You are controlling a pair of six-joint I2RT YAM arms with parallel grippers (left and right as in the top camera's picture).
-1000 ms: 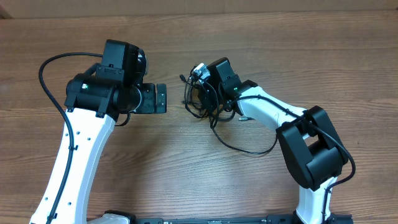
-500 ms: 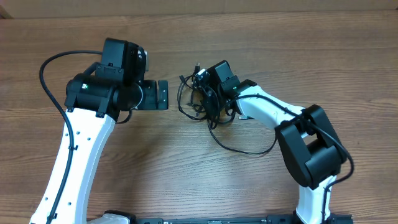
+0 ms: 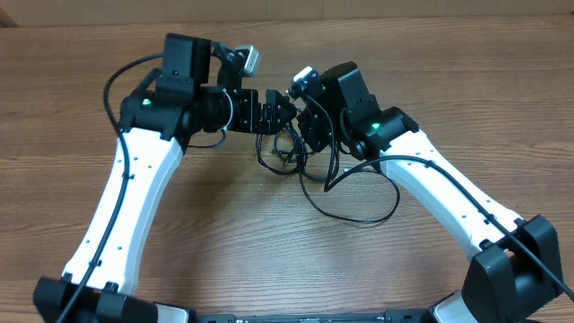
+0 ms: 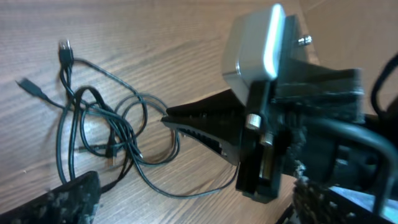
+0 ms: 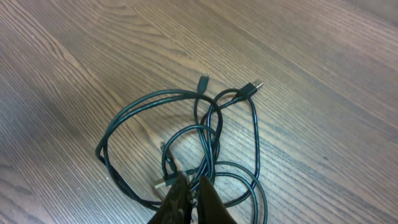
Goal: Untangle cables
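Separating the cables (image 5: 213, 140) needs two holds. Right gripper (image 5: 191, 198) is clenched on nothing; the tangle lies on the table (image 3: 404, 54) below it. Left gripper (image 3: 273, 114), jaws spread, hangs just beside. Close each on a different loop, then draw apart slowly.

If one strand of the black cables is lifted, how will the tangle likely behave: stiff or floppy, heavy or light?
Probably floppy: the cables lie in loose curved loops on the table, so they should sag. Being thin, they look light. Since loops cross each other, the tangle may rise together.
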